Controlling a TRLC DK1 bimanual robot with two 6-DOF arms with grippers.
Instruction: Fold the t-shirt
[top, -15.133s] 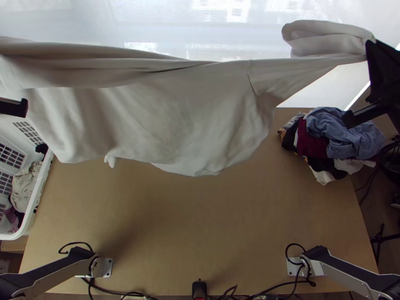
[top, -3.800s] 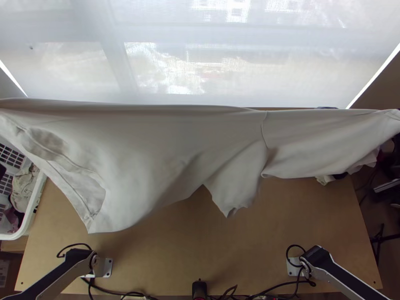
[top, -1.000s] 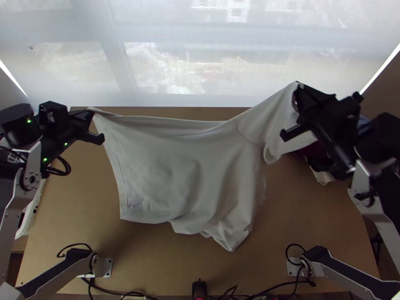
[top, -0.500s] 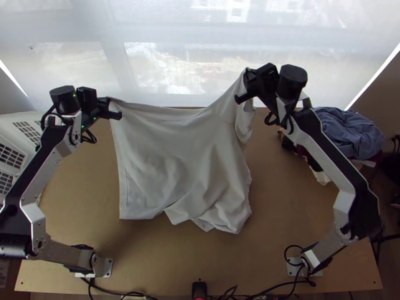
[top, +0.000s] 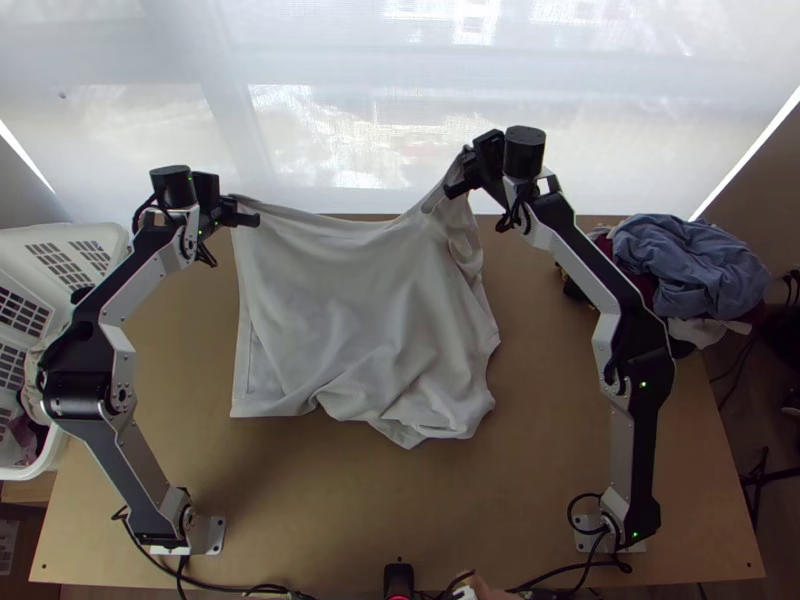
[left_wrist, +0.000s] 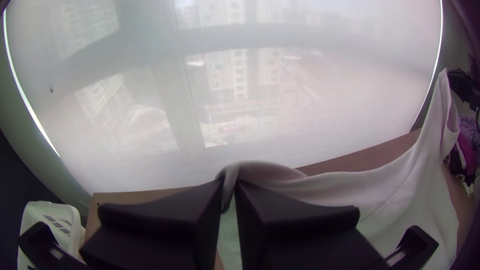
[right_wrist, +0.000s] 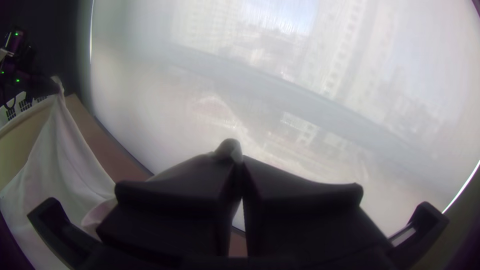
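t-shirt clamped in left gripper at ten o'clock, right gripper at one; uneven lowering could crease bunched edge.

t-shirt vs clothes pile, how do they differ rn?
- Color: the t-shirt is plain off-white; the clothes pile mixes blue, maroon, black and white.
- Support: the t-shirt is pinched at two upper points by the left gripper and right gripper; the clothes pile sits at the right side of the table.
- Shape: the t-shirt hangs opened out; the clothes pile is bunched.
Shared: both are creased cloth.
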